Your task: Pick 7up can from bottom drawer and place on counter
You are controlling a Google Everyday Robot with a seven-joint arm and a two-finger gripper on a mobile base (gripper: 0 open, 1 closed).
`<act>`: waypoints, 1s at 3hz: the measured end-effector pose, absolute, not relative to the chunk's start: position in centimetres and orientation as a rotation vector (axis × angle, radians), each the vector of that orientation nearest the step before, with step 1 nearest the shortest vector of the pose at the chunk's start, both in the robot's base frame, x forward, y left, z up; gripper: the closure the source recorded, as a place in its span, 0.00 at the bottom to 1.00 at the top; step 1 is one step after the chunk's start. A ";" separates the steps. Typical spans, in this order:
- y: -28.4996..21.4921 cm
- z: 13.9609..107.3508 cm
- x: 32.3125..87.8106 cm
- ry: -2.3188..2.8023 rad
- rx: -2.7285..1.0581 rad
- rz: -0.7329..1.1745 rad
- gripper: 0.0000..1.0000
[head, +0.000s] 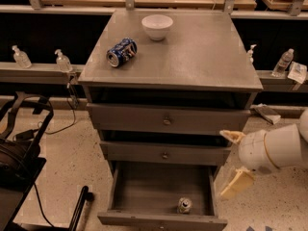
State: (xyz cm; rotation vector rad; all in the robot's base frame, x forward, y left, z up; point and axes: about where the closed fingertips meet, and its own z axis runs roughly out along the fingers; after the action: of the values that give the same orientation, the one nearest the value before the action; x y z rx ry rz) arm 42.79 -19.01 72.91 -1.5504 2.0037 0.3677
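Note:
The 7up can [185,205] stands upright in the open bottom drawer [163,219], near its front right, silver top facing up. The counter [192,52] is the grey metal top of the cabinet. My gripper [234,160] hangs to the right of the cabinet, level with the middle drawer and outside the bottom drawer. Its two pale fingers are spread apart, one [232,136] up by the middle drawer's edge and one [236,183] lower down. Nothing is held between them.
A blue can [121,52] lies on its side at the counter's left, and a white bowl [157,26] sits at its back. The two upper knobbed drawers are pulled out slightly. Bottles line a ledge on both sides. Black equipment stands at the left on the floor.

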 end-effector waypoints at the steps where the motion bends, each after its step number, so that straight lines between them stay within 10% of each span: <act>1: -18.4 69.1 43.0 1.924 -1.470 0.511 0.00; 3: -17.8 68.2 43.1 1.918 -1.511 0.549 0.00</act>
State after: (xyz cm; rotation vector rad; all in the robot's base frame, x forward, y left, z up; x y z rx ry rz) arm 43.10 -17.83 68.18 -1.5114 1.9181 0.5490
